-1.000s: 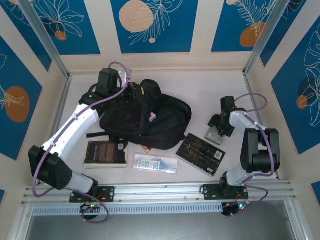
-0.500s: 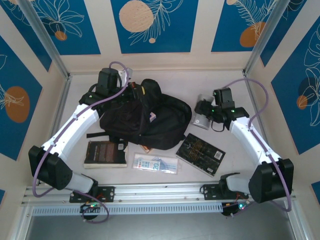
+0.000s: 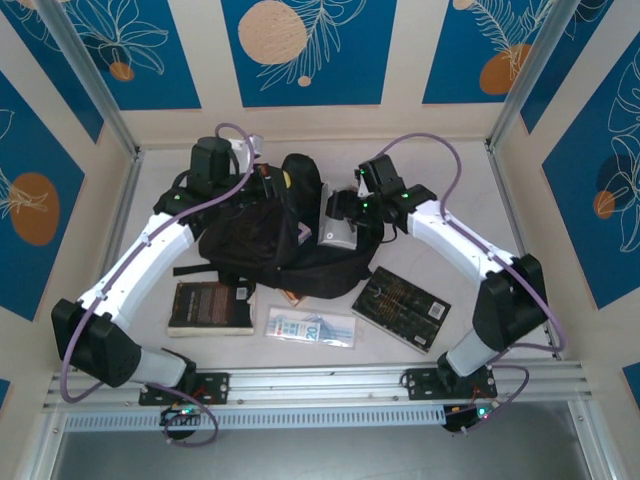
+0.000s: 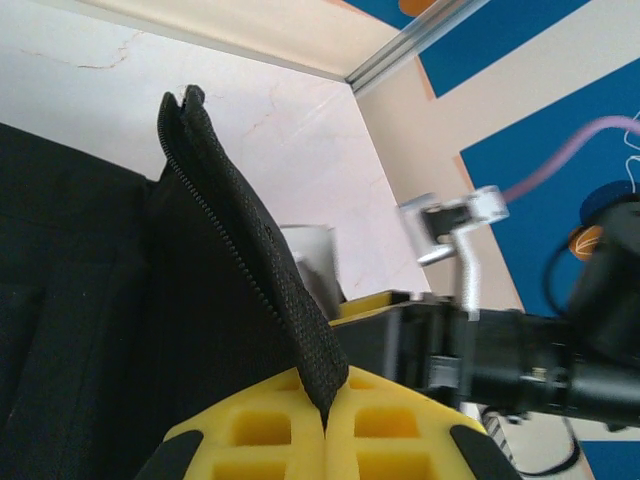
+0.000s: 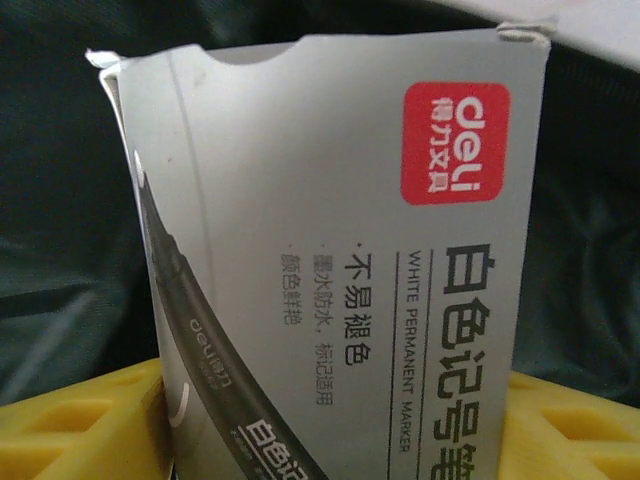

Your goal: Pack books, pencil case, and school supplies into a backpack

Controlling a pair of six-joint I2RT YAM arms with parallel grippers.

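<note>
The black backpack point(image 3: 260, 245) lies at the table's middle-left. My left gripper point(image 4: 327, 420) is shut on its zipped flap point(image 4: 245, 250) and holds that edge up. My right gripper point(image 5: 340, 440) is shut on a grey marker box point(image 5: 340, 260), a school supply, with its yellow fingers point(image 5: 70, 420) on either side. In the top view the marker box point(image 3: 335, 232) hangs over the backpack's right part, beside the raised flap. A brown-black book point(image 3: 208, 307), the pale pencil case point(image 3: 311, 327) and a black gold-patterned book point(image 3: 402, 308) lie along the front.
Walls close the table at the back and both sides. A metal rail point(image 3: 320, 385) runs along the near edge by the arm bases. Bare table point(image 3: 450, 170) lies to the right of the backpack and behind it.
My right arm has swung left from the table's right side, carrying the marker box to above the backpack. The left arm has stayed still, holding the flap.
</note>
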